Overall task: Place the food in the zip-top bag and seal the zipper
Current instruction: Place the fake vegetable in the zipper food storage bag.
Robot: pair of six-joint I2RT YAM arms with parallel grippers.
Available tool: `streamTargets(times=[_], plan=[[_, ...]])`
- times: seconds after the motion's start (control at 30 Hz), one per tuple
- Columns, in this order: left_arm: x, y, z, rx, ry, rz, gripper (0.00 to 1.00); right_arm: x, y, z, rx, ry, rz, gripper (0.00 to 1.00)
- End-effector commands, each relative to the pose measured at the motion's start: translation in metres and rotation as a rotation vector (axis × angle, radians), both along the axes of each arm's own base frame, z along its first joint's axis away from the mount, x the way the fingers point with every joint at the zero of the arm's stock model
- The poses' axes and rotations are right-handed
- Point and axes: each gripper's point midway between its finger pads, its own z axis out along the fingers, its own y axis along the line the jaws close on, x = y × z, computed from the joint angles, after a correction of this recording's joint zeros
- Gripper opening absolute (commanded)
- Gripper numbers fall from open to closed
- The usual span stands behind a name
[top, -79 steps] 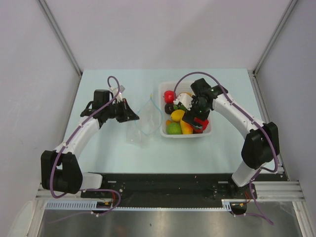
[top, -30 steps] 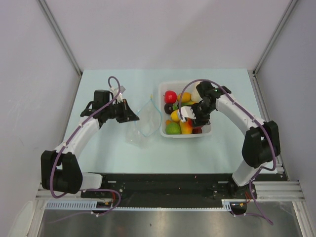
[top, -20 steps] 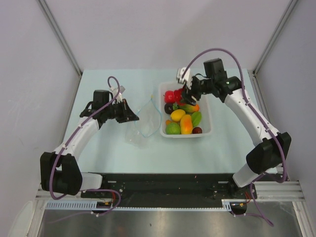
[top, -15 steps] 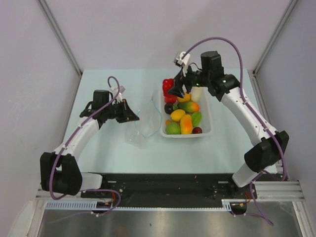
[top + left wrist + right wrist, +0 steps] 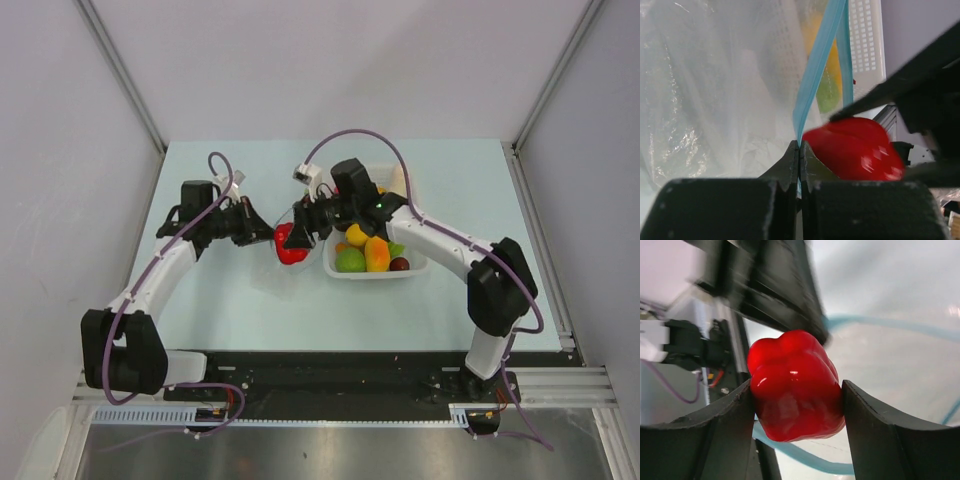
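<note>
Left fingers [image 5: 787, 167] are pinched shut on the zipper [image 5: 816, 82] to prop the bag [image 5: 710, 100] open; right fingers [image 5: 722, 432] clamp 1 red pepper [image 5: 792, 382] right at its mouth.

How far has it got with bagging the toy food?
Early days. Done: the left gripper has the zip-top bag pinched by its zipper. In hand: the right gripper grips a red pepper right at the bag's mouth, not released. Left: several pieces, such as the green fruit and a yellow one, lie in the white basket, and the zipper is unsealed.
</note>
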Motion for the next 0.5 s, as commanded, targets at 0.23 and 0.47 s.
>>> streamTargets(times=[0.23,0.47], plan=[[-0.005,-0.002,0.024,-0.078,-0.045,-0.024,0.00,0.030,-0.010,-0.017,-0.095,-0.090,-0.143,0.78],[-0.003,-0.001,0.024,-0.064,-0.054,-0.024,0.00,0.059,-0.046,0.056,-0.018,-0.161,-0.190,1.00]])
